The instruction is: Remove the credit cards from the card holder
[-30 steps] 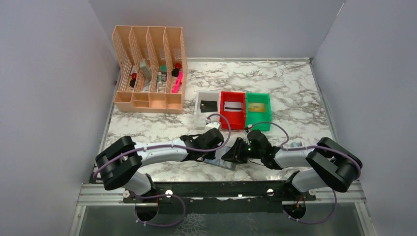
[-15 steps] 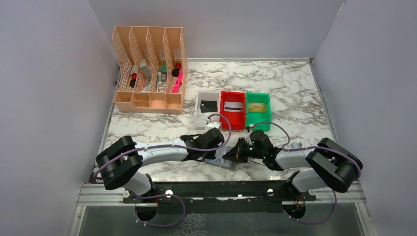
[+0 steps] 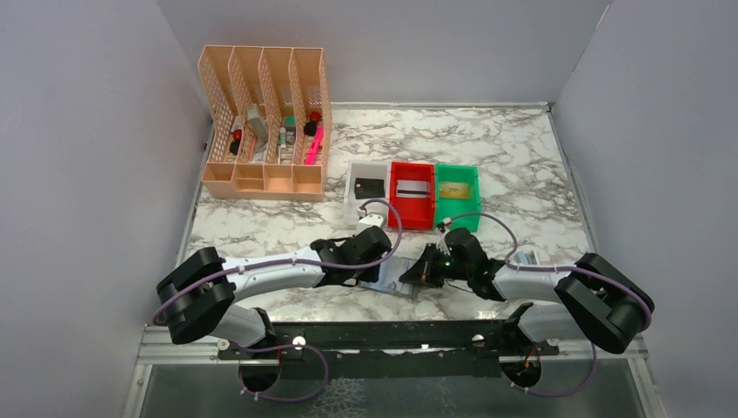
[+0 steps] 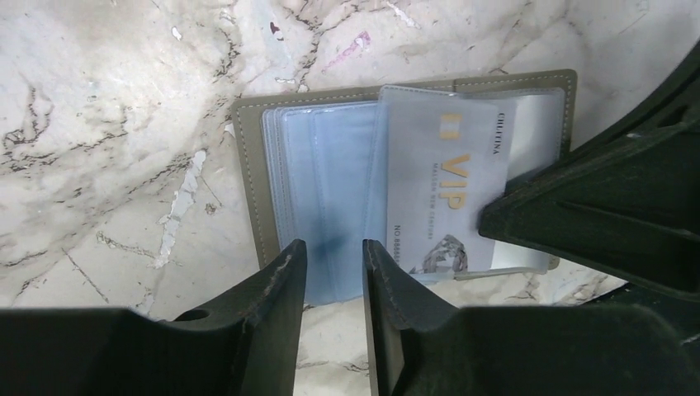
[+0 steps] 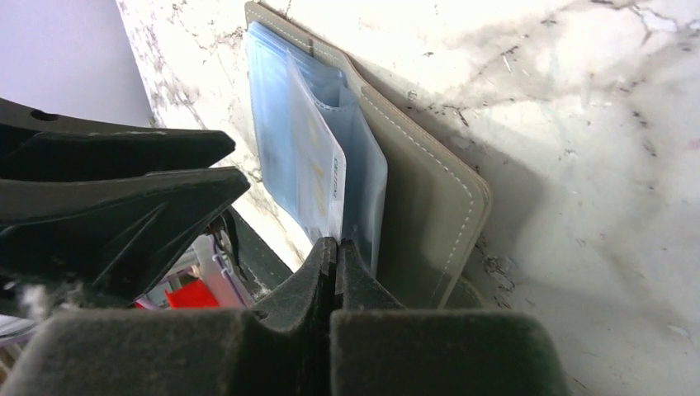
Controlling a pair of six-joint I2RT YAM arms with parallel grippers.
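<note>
Three bins sat in a row in the top view: the white bin held a black card, the red bin a silvery striped card, the green bin a gold card. The card holder lay mostly hidden between both arms.

Left wrist: the holder lay open, long axis crosswise, with a VIP card jutting out of a pocket. The left gripper stood slightly apart.

Right wrist: the right gripper pinched that card's edge.

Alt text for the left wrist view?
An open card holder lies on a marble table, a silvery VIP card tilted among its light-blue pockets. The right gripper meets the card's edge; the left gripper sits slightly open.
</note>
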